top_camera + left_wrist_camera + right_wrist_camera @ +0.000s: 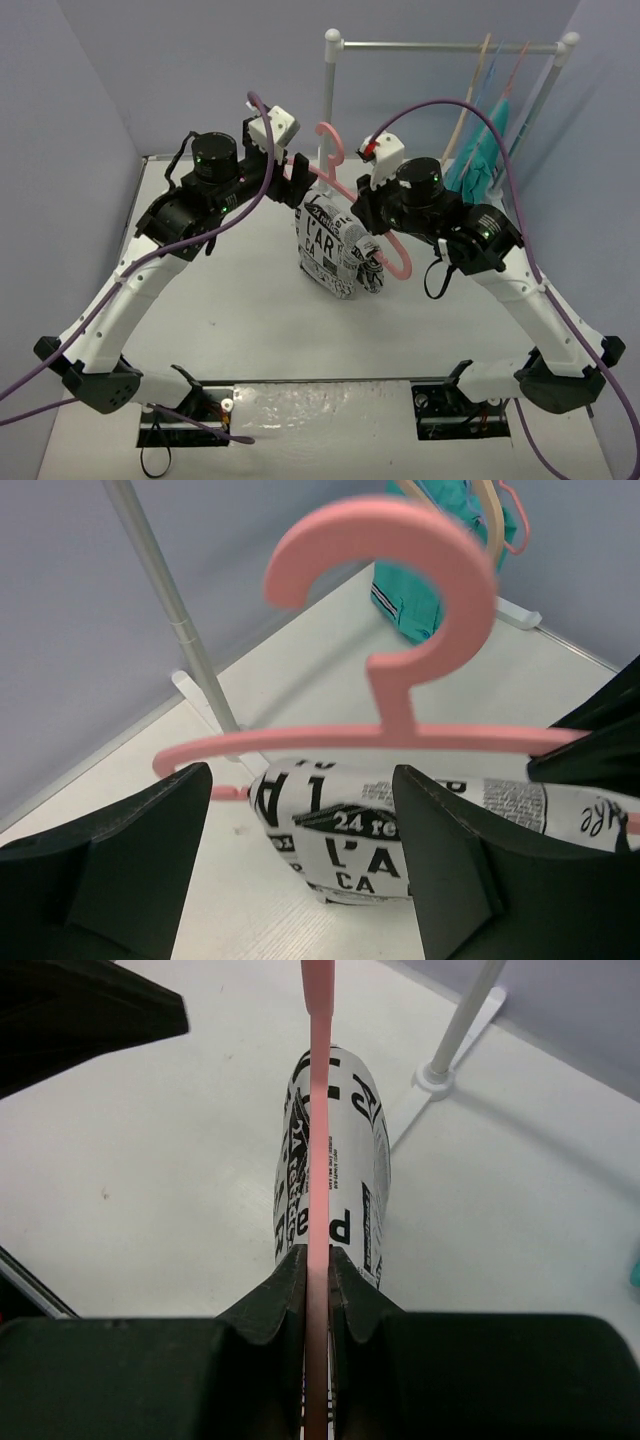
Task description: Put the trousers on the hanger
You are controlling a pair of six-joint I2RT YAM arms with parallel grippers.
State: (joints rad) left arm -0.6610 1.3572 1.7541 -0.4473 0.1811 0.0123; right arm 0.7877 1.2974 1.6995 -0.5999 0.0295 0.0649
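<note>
The pink hanger (331, 146) stands upright over the middle of the table, hook up. The newspaper-print trousers (335, 250) are folded over its lower bar and hang in a bundle whose bottom is clear of the table. My right gripper (317, 1270) is shut on the hanger (317, 1110) near its right end, with the trousers (355, 1160) draped just beyond the fingers. My left gripper (298, 780) is open and empty. It sits just in front of the hanger's left end (400, 735), facing the trousers (350, 840) and touching neither.
A white clothes rack (450, 45) stands at the back right. On it hang a teal garment (480, 160), a tan hanger (475, 80) and a thin blue wire hanger (500, 70). The rack's left post (170, 610) is close behind the pink hanger.
</note>
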